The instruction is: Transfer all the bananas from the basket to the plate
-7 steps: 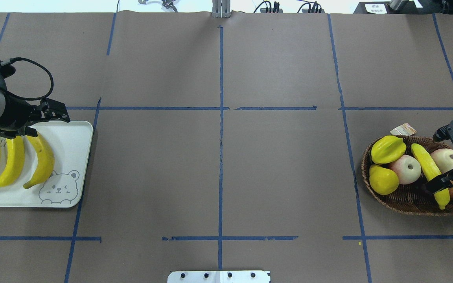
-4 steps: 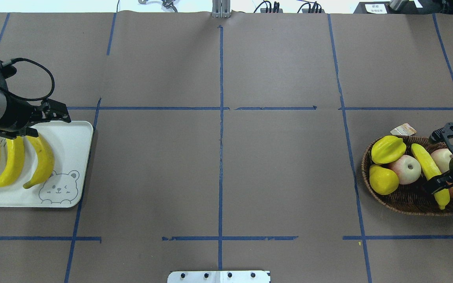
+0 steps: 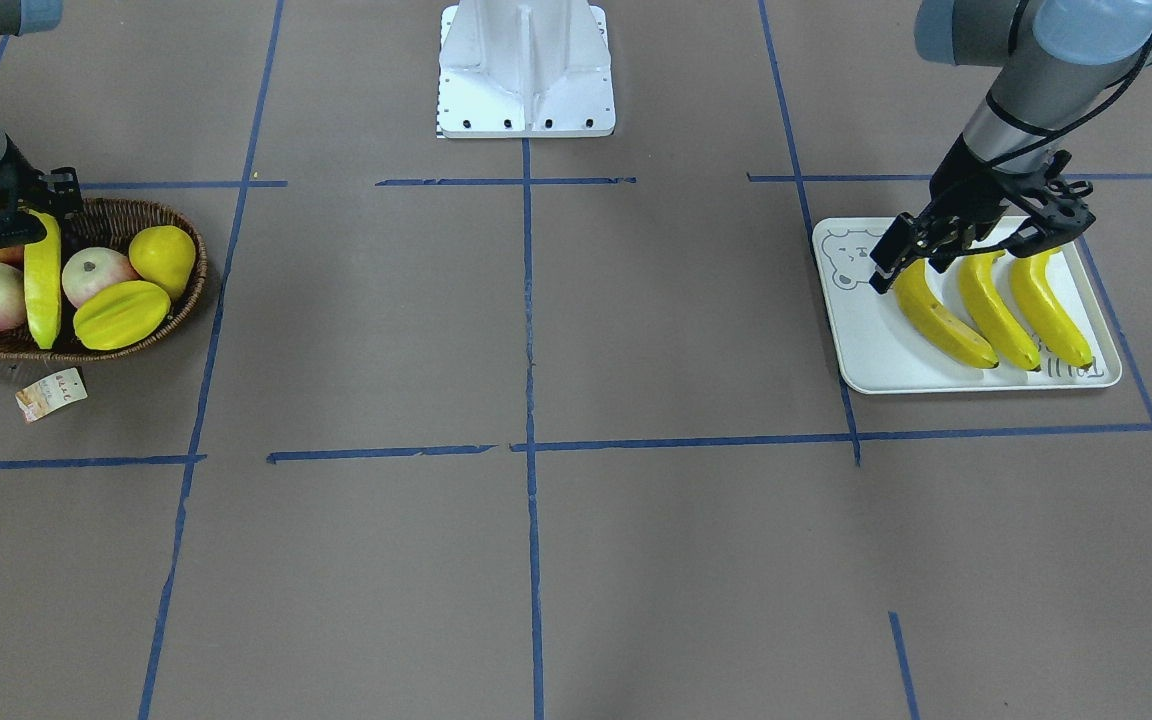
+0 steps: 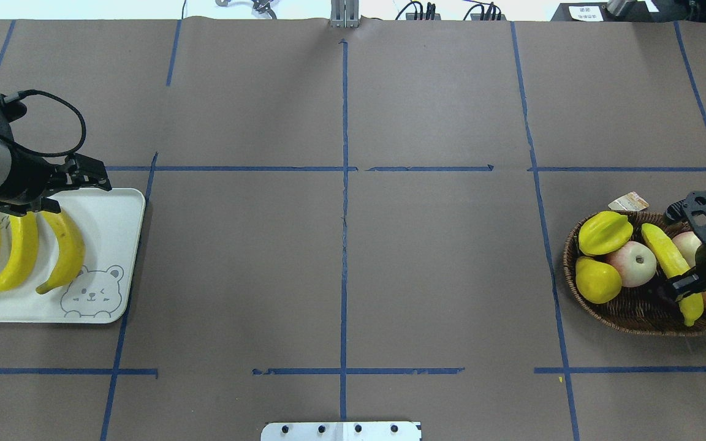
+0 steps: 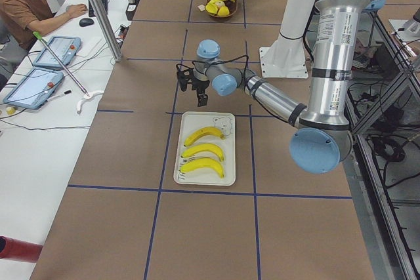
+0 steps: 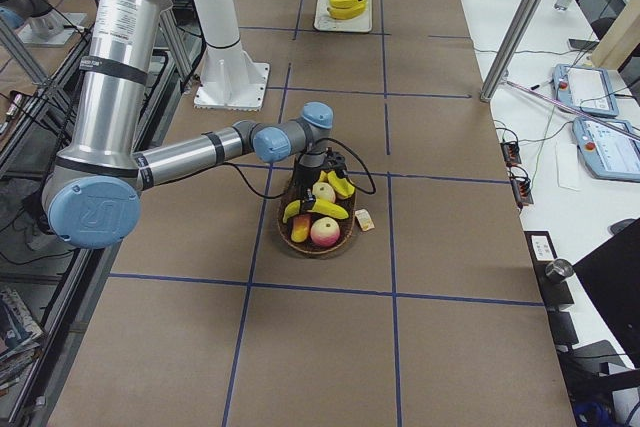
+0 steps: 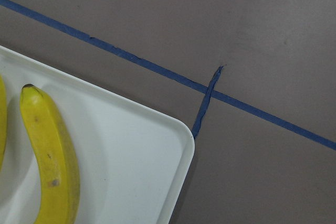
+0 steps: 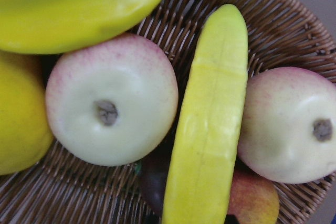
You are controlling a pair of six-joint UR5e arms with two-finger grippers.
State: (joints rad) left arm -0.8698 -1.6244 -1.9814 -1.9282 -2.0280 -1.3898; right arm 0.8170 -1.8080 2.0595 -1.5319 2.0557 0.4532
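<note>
One banana (image 4: 662, 251) lies lengthwise in the brown wicker basket (image 4: 635, 321) at the right, between two apples. My right gripper (image 4: 690, 278) is low over that banana's near end, open, with its jaws on either side of the fruit (image 3: 41, 290). The right wrist view shows the banana (image 8: 210, 129) filling the middle. Three bananas (image 4: 19, 251) lie side by side on the white bear plate (image 4: 114, 245) at the left. My left gripper (image 3: 976, 245) hangs open and empty just above their far ends.
A yellow starfruit (image 4: 604, 233), a pink apple (image 4: 635, 263) and a rounded yellow fruit (image 4: 598, 280) share the basket. A paper tag (image 4: 627, 202) lies beside its rim. Blue tape lines cross the brown table. A person (image 5: 26, 4) sits at the side bench.
My right gripper has dropped lower over the banana in the basket and shifted slightly away from the table's right edge. The left arm and the plate's bananas have stayed put.
</note>
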